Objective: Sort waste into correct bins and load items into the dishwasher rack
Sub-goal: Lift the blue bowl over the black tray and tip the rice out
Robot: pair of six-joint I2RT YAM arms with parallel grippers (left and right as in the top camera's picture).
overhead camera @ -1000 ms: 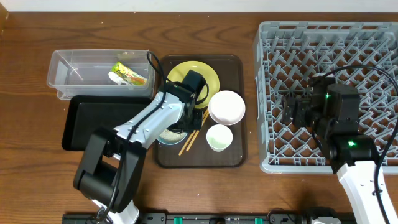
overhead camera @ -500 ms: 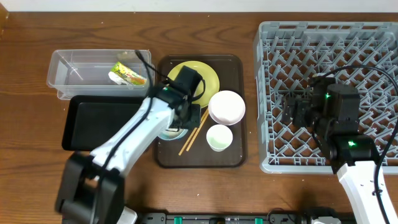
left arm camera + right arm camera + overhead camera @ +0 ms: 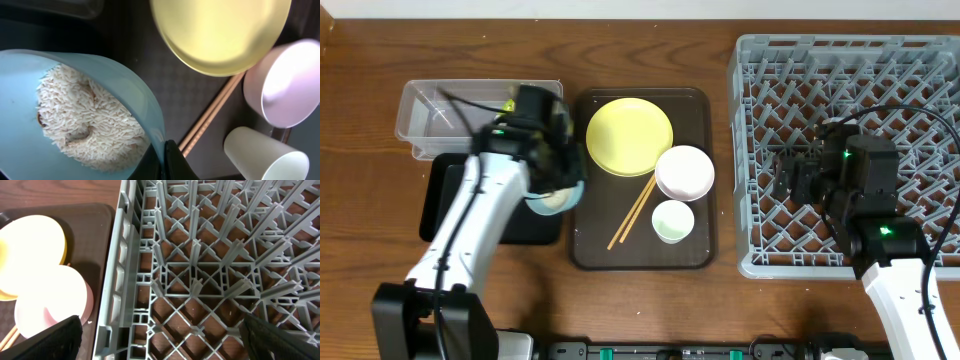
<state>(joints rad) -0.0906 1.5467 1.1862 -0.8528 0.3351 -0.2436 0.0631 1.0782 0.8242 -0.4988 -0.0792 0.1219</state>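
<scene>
My left gripper (image 3: 563, 176) is shut on the rim of the light blue bowl (image 3: 552, 201) and holds it above the right end of the black tray (image 3: 445, 190). In the left wrist view the fingers (image 3: 167, 161) pinch the bowl's wall (image 3: 30, 75), and white rice (image 3: 90, 117) lies inside. The snack wrapper (image 3: 508, 104) lies in the clear tub (image 3: 450, 120), mostly hidden by my arm. The yellow plate (image 3: 630, 135), white bowl (image 3: 684, 172), white cup (image 3: 672, 220) and chopsticks (image 3: 632, 212) sit on the brown tray. My right gripper (image 3: 790, 178) is open and empty over the grey rack (image 3: 850, 70).
The brown serving tray (image 3: 700, 110) lies between the bins and the rack. In the right wrist view the rack's left wall (image 3: 117, 280) stands beside the tray, with the white bowl (image 3: 50, 305) close to it. Bare wooden table runs along the front and far edges.
My left gripper has lifted the blue bowl of rice off the brown tray and carried it left, to over the black tray's right end. The right arm has not moved.
</scene>
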